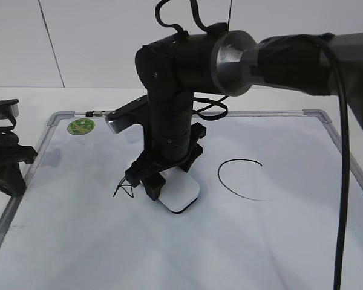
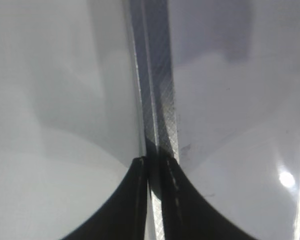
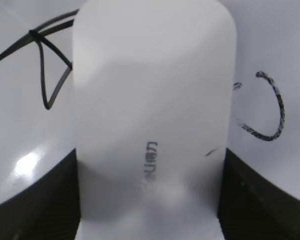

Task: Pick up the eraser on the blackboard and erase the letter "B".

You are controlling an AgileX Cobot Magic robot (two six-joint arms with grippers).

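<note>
Right tool down, fingers clamped

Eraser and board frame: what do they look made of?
The eraser looks like smooth white plastic, matte with soft sheen and tiny grey print. The board frame looks like brushed silvery metal: fine streaks and bright glints, though coated plastic can't be excluded.

Letters "A" and "C"; green sticker.
</note>
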